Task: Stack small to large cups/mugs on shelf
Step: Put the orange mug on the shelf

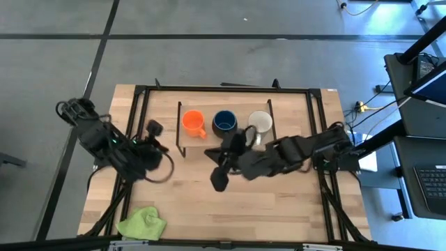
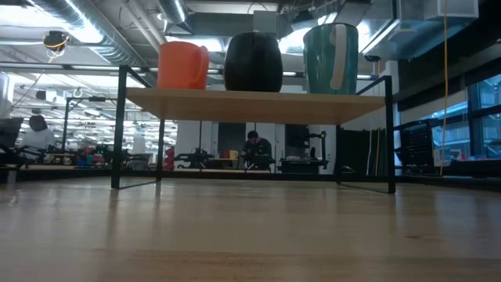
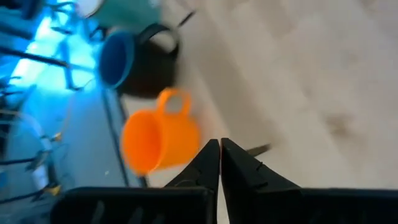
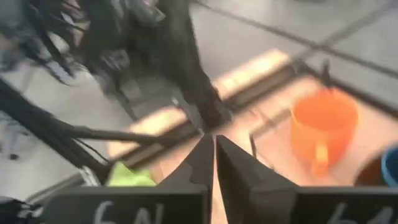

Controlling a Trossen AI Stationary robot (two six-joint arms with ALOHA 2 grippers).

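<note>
Mugs (image 2: 252, 61) on shelf (image 2: 250, 106), person (image 2: 254, 147) behind

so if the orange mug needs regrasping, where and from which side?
Judging by its pose, grip the orange mug by its rim, from above. It stands upright on the shelf, mouth open, handle toward the table's front right corner. The blue mug sits close beside it, so pinch front wall, near the handle.
</note>
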